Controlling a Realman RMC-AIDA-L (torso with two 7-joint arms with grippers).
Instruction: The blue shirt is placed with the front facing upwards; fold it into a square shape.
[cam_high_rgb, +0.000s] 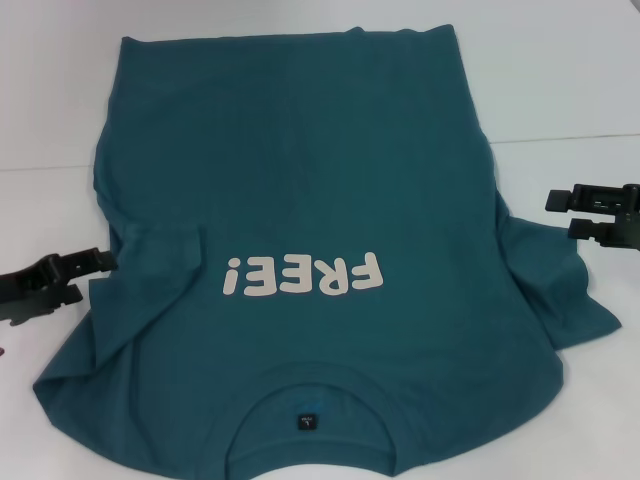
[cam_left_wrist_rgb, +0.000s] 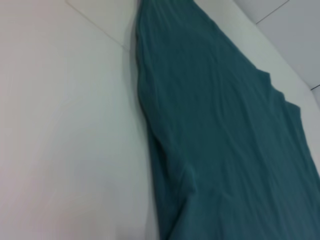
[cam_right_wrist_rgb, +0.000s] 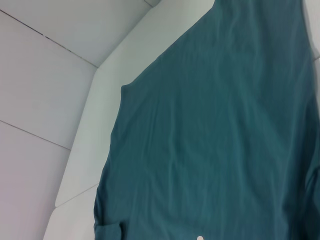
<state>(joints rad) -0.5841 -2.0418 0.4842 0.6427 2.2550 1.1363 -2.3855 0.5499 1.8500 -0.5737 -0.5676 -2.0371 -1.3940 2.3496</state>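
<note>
Teal-blue cotton is what lies before me: the blue shirt (cam_high_rgb: 320, 240), a large short-sleeved T-shirt, spread on the white table (cam_high_rgb: 580, 90) with the cream "FREE!" lettering (cam_high_rgb: 303, 275) facing up and the round collar (cam_high_rgb: 312, 420) at the edge nearest to my body. The hem is at the far side. The left sleeve seems already turned in over the body, but the cloth is wrinkled there and I am not sure.

My left gripper (cam_high_rgb: 95, 262) hangs just beside the left edge of the shirt, with its fingers wide apart and holding nothing. My right gripper (cam_high_rgb: 560, 213) hangs near the right sleeve (cam_high_rgb: 560, 290), with a wide gap between its two fingers, also empty.

I judge the shirt light, soft and limp. It will sag and drag on the table, and a thin single layer may slip out of my fingers. I think the best hold is at a doubled edge: the shoulder seam and the side of the hem, pinched low against the table.
</note>
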